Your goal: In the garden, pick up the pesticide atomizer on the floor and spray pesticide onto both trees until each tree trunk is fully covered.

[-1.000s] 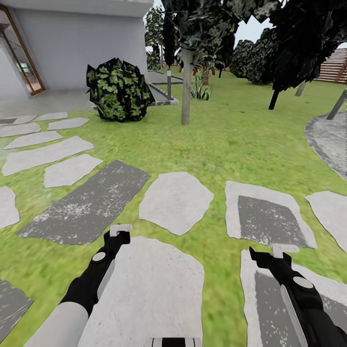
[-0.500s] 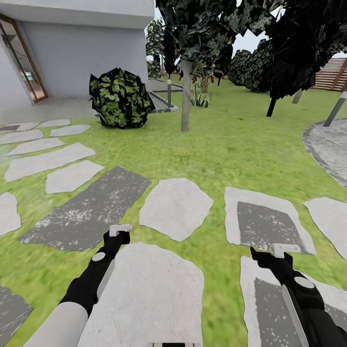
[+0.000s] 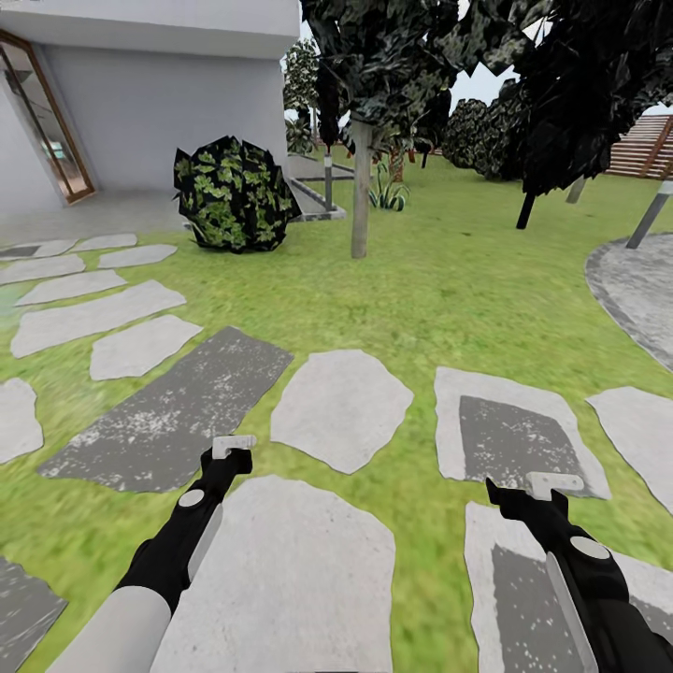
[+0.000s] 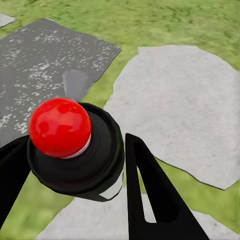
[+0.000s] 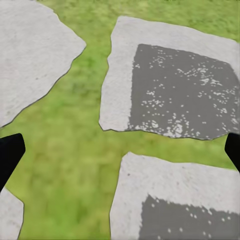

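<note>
My left gripper [image 3: 233, 449] hangs low over a pale stepping stone [image 3: 280, 570], shut on the pesticide atomizer [image 4: 75, 160]. In the left wrist view the atomizer is a black round body with a red knob [image 4: 59, 126], held between the two dark fingers [image 4: 150, 192]. My right gripper [image 3: 553, 484] is open and holds nothing, its fingertips [image 5: 11, 152] wide apart above grass and stones. One tree with a straight pale trunk [image 3: 360, 192] stands ahead on the lawn, under a dark leaf crown [image 3: 393, 56]. No whitish speckles show on that trunk.
Stepping stones [image 3: 341, 407] cross the grass in front of me. A leafy bush [image 3: 234, 194] sits by the grey house wall [image 3: 159, 103]. A bollard post [image 3: 327, 178], a palm-like plant [image 3: 388, 194], a dark thin-trunked tree [image 3: 529, 207] and a slatted fence [image 3: 645, 140] lie further off. Curved paving [image 3: 640, 290] lies at the right.
The whole view has shifted slightly, with the stones sliding down in the picture, so the camera moved. Both arms hold the same pose.
</note>
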{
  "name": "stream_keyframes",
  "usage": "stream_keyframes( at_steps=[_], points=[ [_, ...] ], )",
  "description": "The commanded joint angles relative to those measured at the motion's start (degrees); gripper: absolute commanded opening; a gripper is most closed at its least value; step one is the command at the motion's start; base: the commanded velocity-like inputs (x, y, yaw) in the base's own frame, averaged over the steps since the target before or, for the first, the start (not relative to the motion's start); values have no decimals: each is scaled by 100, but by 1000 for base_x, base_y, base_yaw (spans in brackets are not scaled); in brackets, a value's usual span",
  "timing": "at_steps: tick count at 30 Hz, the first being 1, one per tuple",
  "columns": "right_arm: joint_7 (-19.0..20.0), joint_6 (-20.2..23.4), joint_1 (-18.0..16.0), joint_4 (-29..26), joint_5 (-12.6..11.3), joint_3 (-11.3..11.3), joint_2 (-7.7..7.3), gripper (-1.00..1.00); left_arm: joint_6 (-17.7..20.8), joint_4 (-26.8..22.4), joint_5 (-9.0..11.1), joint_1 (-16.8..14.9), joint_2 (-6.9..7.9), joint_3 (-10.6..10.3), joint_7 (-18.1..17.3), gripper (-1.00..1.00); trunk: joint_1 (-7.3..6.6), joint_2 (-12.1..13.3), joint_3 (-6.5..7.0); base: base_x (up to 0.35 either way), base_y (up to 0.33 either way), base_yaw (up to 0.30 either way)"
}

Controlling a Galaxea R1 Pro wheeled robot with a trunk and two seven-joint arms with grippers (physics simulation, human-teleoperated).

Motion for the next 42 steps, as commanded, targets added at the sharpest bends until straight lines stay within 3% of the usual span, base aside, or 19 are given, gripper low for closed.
stream_keyframes(
  at_steps=[1, 25, 42],
  points=[
    [0, 0, 0, 0, 0, 0, 0, 100, 0, -1, -1, 0, 0, -1, 0, -100, 0, 0, 8, 0, 0, 0],
    [0, 0, 0, 4, 0, 0, 0, 100, -1, -1, -1, 1, -70, -3, 0, -100, 0, 0, 224, 0, 0, 4],
    [0, 0, 0, 9, 0, 0, 5, 100, -1, -1, -1, 1, -75, -3, 0, -100, 0, 0, 315, 0, 0, 222]
  ],
)
